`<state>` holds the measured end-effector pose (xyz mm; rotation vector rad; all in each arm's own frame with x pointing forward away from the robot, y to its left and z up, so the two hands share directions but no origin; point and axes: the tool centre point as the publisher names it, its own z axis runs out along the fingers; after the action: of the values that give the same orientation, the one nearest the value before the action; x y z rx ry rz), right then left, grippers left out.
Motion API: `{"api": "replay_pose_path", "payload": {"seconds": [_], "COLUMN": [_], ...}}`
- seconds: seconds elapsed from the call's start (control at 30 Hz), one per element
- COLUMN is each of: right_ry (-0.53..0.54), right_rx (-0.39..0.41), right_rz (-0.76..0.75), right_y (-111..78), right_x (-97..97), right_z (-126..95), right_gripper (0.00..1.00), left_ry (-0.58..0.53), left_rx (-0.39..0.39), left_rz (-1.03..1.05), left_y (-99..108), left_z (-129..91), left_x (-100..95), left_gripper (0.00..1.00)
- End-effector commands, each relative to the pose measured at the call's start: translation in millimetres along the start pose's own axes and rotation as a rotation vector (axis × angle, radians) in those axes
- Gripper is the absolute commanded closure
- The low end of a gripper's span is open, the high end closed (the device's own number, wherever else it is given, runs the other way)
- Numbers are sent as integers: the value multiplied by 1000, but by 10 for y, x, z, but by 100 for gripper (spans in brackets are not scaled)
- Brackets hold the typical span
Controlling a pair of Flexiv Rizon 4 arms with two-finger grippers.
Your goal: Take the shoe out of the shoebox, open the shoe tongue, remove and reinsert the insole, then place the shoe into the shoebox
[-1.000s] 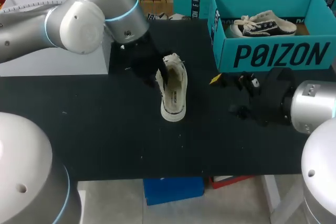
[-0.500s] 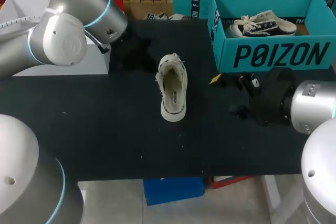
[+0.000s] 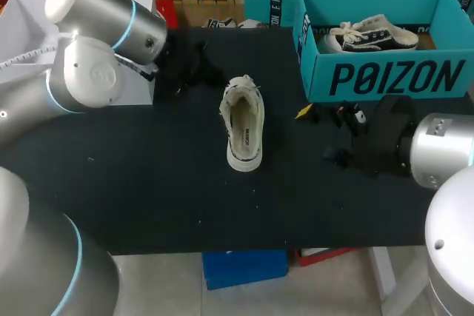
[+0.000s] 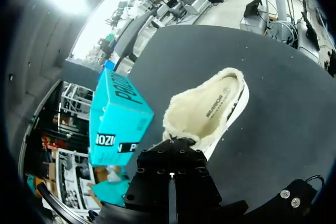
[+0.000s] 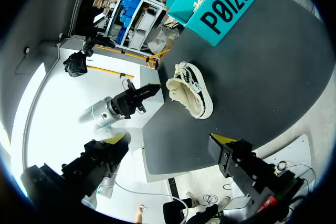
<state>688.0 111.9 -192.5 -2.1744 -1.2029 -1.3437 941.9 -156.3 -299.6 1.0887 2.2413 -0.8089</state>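
1. Shoe point(image 3: 244, 132) and left end effector point(image 5: 155, 87) are apart. The end effector is at the far left of the shoe, just beside it, and does not touch it.
2. The two fingers of the left end effector are pressed together, with only a thin line between them in the left wrist view. They have hold of nothing.
3. The left arm point(image 3: 89, 72) comes in from the far left corner, over the left edge of the desk point(image 3: 148, 183).
4. The right end effector point(image 5: 170, 140) has its two yellow tips spread wide. Nothing is between them.
5. The right end effector is over the right side of the desk, well to the right of the shoe and just in front of the shoebox point(image 3: 385, 79).
6. The shoe stands on its sole in the middle of the black desk, with its open top facing up. Its long side runs from far to near. It is a pale shoe with a fluffy inside and a dark stripe around the sole.
7. The blue-green shoebox sits at the far right of the desk with its top open.
8. One other shoe point(image 3: 370, 35) lies inside the shoebox, on its side.
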Motion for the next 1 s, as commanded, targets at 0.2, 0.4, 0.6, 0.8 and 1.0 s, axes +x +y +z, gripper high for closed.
{"api": "replay_pose_path", "payload": {"seconds": [0.2,0.4,0.6,0.8,1.0], "right_ry": [15,15,15,15,15], "right_rx": [74,74,74,74,74], "right_rz": [13,13,13,13,13], "right_y": [11,11,11,11,11], "right_x": [-71,-71,-71,-71,-71], "right_z": [-40,-40,-40,-40,-40], "right_gripper": [0,0,0,0,0], "left_ry": [-14,-2,20,28,24], "left_rx": [21,61,96,102,113], "left_rz": [-5,-16,-22,-22,-52], "left_y": [191,155,19,-140,-208], "left_z": [348,495,489,307,187], "left_x": [-222,-224,-93,117,299], "left_gripper": [100,100,100,100,100]}}
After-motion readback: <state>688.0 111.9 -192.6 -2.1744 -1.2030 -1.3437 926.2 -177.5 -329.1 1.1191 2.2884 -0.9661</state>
